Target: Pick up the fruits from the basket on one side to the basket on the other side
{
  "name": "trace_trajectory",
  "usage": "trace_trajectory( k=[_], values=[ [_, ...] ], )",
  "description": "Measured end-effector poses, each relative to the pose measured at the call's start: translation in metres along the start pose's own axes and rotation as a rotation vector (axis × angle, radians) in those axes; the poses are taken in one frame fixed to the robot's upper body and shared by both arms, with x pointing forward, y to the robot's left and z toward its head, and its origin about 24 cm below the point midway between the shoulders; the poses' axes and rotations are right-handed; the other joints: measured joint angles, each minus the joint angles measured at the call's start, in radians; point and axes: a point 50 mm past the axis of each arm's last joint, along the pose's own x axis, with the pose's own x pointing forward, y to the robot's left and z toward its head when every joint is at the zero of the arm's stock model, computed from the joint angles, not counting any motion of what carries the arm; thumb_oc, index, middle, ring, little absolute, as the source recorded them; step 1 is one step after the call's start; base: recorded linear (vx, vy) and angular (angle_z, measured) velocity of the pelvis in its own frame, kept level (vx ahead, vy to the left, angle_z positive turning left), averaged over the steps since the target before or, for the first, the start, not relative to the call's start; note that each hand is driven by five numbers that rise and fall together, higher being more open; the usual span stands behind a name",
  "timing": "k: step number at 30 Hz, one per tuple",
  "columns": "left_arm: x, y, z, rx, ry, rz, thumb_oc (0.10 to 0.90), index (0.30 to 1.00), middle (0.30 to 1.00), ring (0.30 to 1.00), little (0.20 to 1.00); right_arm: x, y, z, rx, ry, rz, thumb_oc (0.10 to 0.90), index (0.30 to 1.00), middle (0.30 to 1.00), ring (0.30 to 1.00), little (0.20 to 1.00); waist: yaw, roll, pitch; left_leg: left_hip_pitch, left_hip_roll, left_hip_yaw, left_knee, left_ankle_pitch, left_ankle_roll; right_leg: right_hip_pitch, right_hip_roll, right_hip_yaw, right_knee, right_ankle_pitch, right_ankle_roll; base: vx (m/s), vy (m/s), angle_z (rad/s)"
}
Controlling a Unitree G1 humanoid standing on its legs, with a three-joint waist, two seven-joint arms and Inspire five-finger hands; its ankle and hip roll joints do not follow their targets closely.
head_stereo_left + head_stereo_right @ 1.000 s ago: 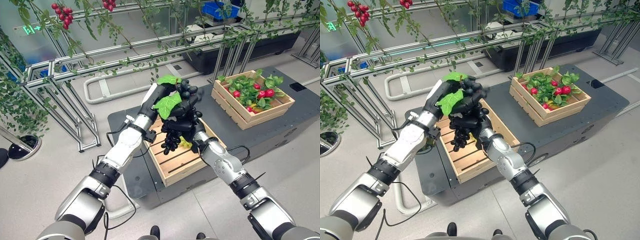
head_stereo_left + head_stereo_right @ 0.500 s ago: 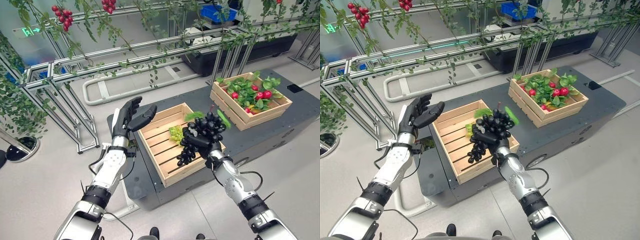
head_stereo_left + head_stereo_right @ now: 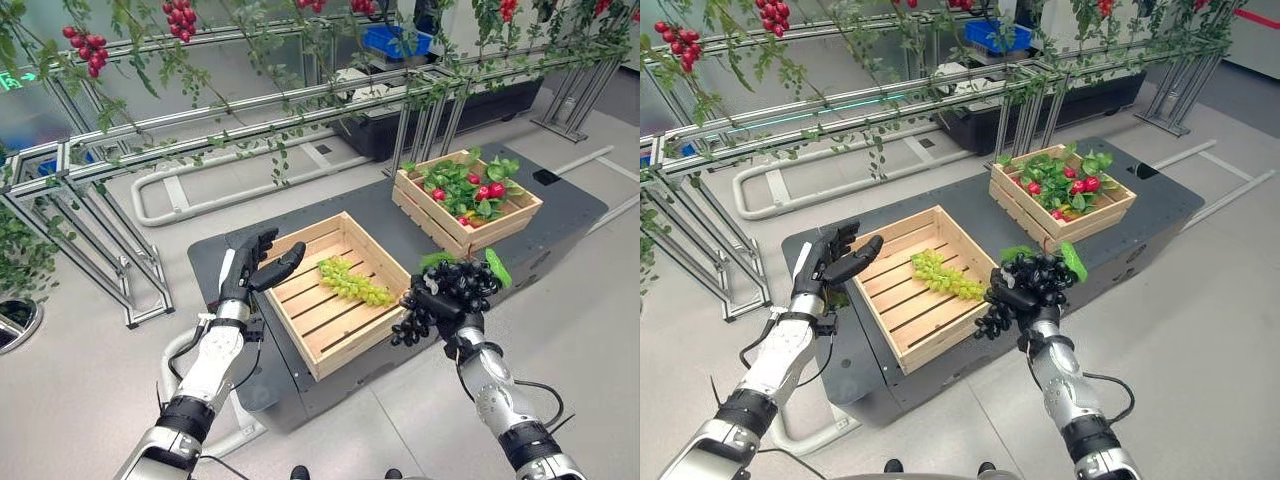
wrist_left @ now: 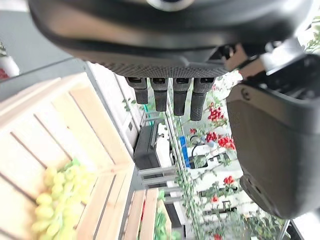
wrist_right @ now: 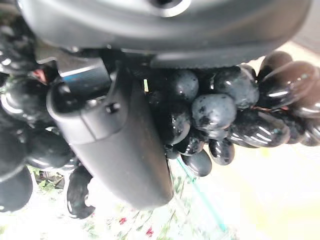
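1. The right hand (image 3: 440, 303) is closed around a bunch of dark purple-black grapes with green leaves (image 3: 452, 290). It holds the bunch in the air, to the right of the near pale wooden slatted crate (image 3: 300, 243) and nearer than the far wooden crate (image 3: 425, 213). Both crates stand on a dark grey flat platform (image 3: 570, 200).

2. In the right wrist view the thumb (image 5: 115, 145) presses against the bunch and the berries (image 5: 215, 111) bulge around it.

3. The left hand (image 3: 250, 272) is at the left edge of the near crate with its fingers spread, holding nothing.

4. A bunch of pale green grapes (image 3: 352, 282) lies inside the near crate. The far crate holds red round fruits among green leaves (image 3: 484, 190).

5. I think the dark bunch is soft and loose: part of it hangs below the hand, so the berries can swing or fall off. The skins look glossy, perhaps slippery.

6. A hard squeeze could crush the berries. A hold near the stem end, with support from below, seems safer to me.
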Motion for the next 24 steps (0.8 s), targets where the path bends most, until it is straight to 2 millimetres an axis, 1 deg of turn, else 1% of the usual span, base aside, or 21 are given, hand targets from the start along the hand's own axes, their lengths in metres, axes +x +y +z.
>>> trace_trajectory(
  k=[1,3,4,6,7,8,9,10,11,12,14,15,17,18,19,20,21,22,23,24],
  values=[
    [-0.006,0.003,-0.007,-0.015,0.022,-0.001,0.8,0.9,0.9,0.9,0.9,-0.005,-0.009,-0.003,0.003,0.006,-0.027,0.4,0.3,0.3,0.3,0.3,-0.004,-0.002,-0.003,0.002,-0.001,0.001,0.001,-0.001,0.0,0.0,0.0,0.002,0.0,0.0,0.0,0.02,-0.019,-0.13],
    [-0.014,0.006,-0.015,-0.045,0.05,0.007,0.8,0.9,0.9,0.9,0.9,-0.013,-0.021,-0.006,-0.01,0.01,-0.061,0.4,0.3,0.3,0.3,0.3,-0.004,-0.003,-0.003,0.003,-0.001,0.004,0.0,-0.003,0.001,-0.001,0.0,0.008,0.0,0.0,0.0,0.02,0.024,-0.12],
    [-0.022,0.008,-0.023,-0.06,0.077,0.012,0.8,0.9,0.9,0.9,0.9,-0.02,-0.03,-0.008,-0.025,0.016,-0.088,0.4,0.3,0.3,0.3,0.3,-0.009,-0.003,-0.004,0.005,-0.001,0.004,0.0,-0.006,0.0,-0.006,0.004,0.022,0.0,0.001,0.001,-0.02,0.133,-0.25],
    [-0.035,0.013,-0.034,-0.073,0.114,0.025,0.8,0.9,0.9,0.9,0.9,-0.026,-0.04,-0.008,-0.042,0.025,-0.106,0.4,0.3,0.3,0.3,0.3,-0.01,-0.003,-0.004,0.01,-0.005,0.003,0.007,-0.011,-0.002,-0.015,0.006,0.049,0.0,0.008,0.002,-0.1,0.229,-0.34],
    [-0.036,0.013,-0.035,-0.074,0.119,0.023,0.8,0.9,0.9,0.9,0.9,-0.027,-0.041,-0.007,-0.047,0.026,-0.107,0.4,0.3,0.3,0.3,0.3,-0.009,-0.003,-0.004,0.01,-0.005,-0.002,0.007,-0.011,-0.002,-0.021,0.007,0.06,0.0,0.012,0.001,-0.14,0.247,-0.46],
    [-0.037,0.013,-0.036,-0.076,0.122,0.02,0.8,0.9,0.9,0.9,0.9,-0.027,-0.042,-0.005,-0.056,0.022,-0.104,0.4,0.3,0.3,0.3,0.3,-0.002,-0.003,-0.004,0.005,-0.007,-0.016,0.007,-0.013,-0.002,-0.036,0.004,0.085,0.001,0.021,0.002,-0.19,0.384,-0.55],
    [-0.037,0.012,-0.036,-0.082,0.119,0.012,0.8,0.9,0.9,0.9,0.9,-0.027,-0.042,-0.003,-0.059,0.016,-0.098,0.4,0.3,0.3,0.3,0.3,-0.004,-0.005,-0.002,0.003,-0.014,-0.032,0.007,-0.015,0.0,-0.049,0.003,0.105,0.002,0.029,0.007,-0.18,0.369,-0.53],
    [-0.037,0.011,-0.036,-0.089,0.117,0.01,0.8,0.9,0.9,0.9,0.9,-0.027,-0.041,-0.002,-0.057,0.012,-0.096,0.4,0.3,0.3,0.3,0.3,-0.007,-0.005,-0.003,0.002,-0.017,-0.028,0.007,-0.016,0.001,-0.059,-0.002,0.112,0.008,0.032,0.009,-0.23,0.461,-0.41],
    [-0.036,0.009,-0.035,-0.101,0.11,0.005,0.8,0.9,0.9,0.9,0.9,-0.027,-0.038,-0.001,-0.052,0.003,-0.086,0.4,0.3,0.3,0.3,0.3,-0.022,-0.004,-0.002,-0.002,-0.023,-0.016,0.006,-0.021,0.011,-0.067,-0.008,0.117,0.015,0.034,0.015,-0.21,0.321,-0.35],
    [-0.036,0.008,-0.034,-0.105,0.102,-0.005,0.8,0.9,0.9,0.9,0.9,-0.027,-0.036,-0.001,-0.043,-0.002,-0.077,0.4,0.3,0.3,0.3,0.3,-0.041,-0.007,0.0,0.001,-0.037,0.005,0.007,-0.021,0.015,-0.076,-0.016,0.14,0.015,0.042,0.025,-0.28,0.357,-0.46],
    [-0.035,0.006,-0.03,-0.107,0.076,-0.018,0.8,0.9,0.9,0.9,0.9,-0.033,-0.03,-0.001,0.001,-0.041,-0.065,0.4,0.3,0.3,0.3,0.3,-0.06,-0.009,0.002,-0.003,-0.055,0.043,0.007,-0.024,0.027,-0.096,-0.035,0.174,0.007,0.061,0.042,-0.28,0.226,-0.57],
    [-0.033,0.005,-0.027,-0.107,0.067,-0.021,0.8,0.9,0.9,0.9,0.9,-0.034,-0.029,-0.001,0.007,-0.052,-0.056,0.4,0.3,0.3,0.3,0.3,-0.068,-0.011,0.006,-0.005,-0.058,0.058,0.006,-0.028,0.032,-0.106,-0.039,0.182,0.009,0.071,0.046,-0.28,0.187,-0.61],
    [-0.027,0.006,-0.018,-0.1,0.028,-0.023,0.8,0.9,0.9,0.9,0.9,-0.035,-0.026,-0.001,0.02,-0.068,-0.029,0.4,0.3,0.3,0.3,0.3,-0.099,-0.022,0.03,-0.016,-0.071,0.104,-0.001,-0.028,0.056,-0.134,-0.055,0.181,0.012,0.108,0.059,-0.26,0.141,-0.57],
    [-0.024,0.005,-0.015,-0.095,0.015,-0.026,0.8,0.9,0.9,0.9,0.9,-0.035,-0.026,-0.001,0.02,-0.068,-0.027,0.4,0.3,0.3,0.3,0.3,-0.101,-0.021,0.039,-0.019,-0.07,0.116,-0.001,-0.026,0.06,-0.154,-0.055,0.174,0.03,0.115,0.058,-0.21,0.094,-0.6],
    [-0.02,0.004,-0.01,-0.087,-0.007,-0.032,0.8,0.9,0.9,0.9,0.9,-0.036,-0.027,-0.001,0.023,-0.068,-0.021,0.4,0.3,0.3,0.3,0.3,-0.105,-0.01,0.051,-0.031,-0.059,0.147,-0.001,-0.018,0.073,-0.189,-0.032,0.15,0.039,0.166,0.056,-0.23,0.072,-0.67],
    [-0.018,0.002,-0.006,-0.091,-0.026,-0.036,0.8,0.9,0.9,0.9,0.9,-0.036,-0.027,-0.001,0.019,-0.069,-0.014,0.4,0.3,0.3,0.3,0.3,-0.109,0.016,0.066,-0.046,-0.031,0.168,0.0,-0.013,0.081,-0.228,-0.021,0.11,0.097,0.154,0.039,-0.16,0.074,-0.59],
    [-0.017,0.002,-0.004,-0.094,-0.034,-0.039,0.8,0.9,0.9,0.9,0.9,-0.036,-0.028,-0.001,0.018,-0.066,-0.017,0.4,0.3,0.3,0.3,0.3,-0.107,0.029,0.069,-0.054,-0.016,0.183,0.0,-0.009,0.082,-0.254,-0.022,0.069,0.192,0.111,0.002,-0.13,0.021,-0.78],
    [-0.019,0.002,-0.002,-0.098,-0.05,-0.045,0.8,0.9,0.9,0.9,0.9,-0.036,-0.028,-0.002,0.016,-0.064,-0.015,0.4,0.3,0.3,0.3,0.3,-0.081,0.06,0.078,-0.052,0.021,0.223,0.004,-0.004,0.074,-0.316,-0.023,0.001,0.379,0.028,-0.048,-0.03,-0.059,-0.69],
    [-0.021,0.004,-0.002,-0.103,-0.058,-0.04,0.8,0.9,0.9,0.9,0.9,-0.036,-0.026,-0.002,0.016,-0.062,-0.003,0.4,0.3,0.3,0.3,0.3,-0.068,0.066,0.081,-0.05,0.041,0.258,0.007,0.003,0.063,-0.307,-0.043,-0.047,0.438,-0.002,-0.058,-0.06,-0.133,-0.99],
    [-0.026,0.009,-0.002,-0.119,-0.066,-0.018,0.8,0.9,0.9,0.9,0.9,-0.035,-0.022,-0.004,0.013,-0.054,0.023,0.4,0.3,0.3,0.3,0.3,-0.036,0.064,0.08,-0.041,0.059,0.313,0.007,0.005,0.051,-0.292,-0.076,-0.118,0.469,-0.034,-0.061,-0.02,-0.138,-0.82]
  ],
)
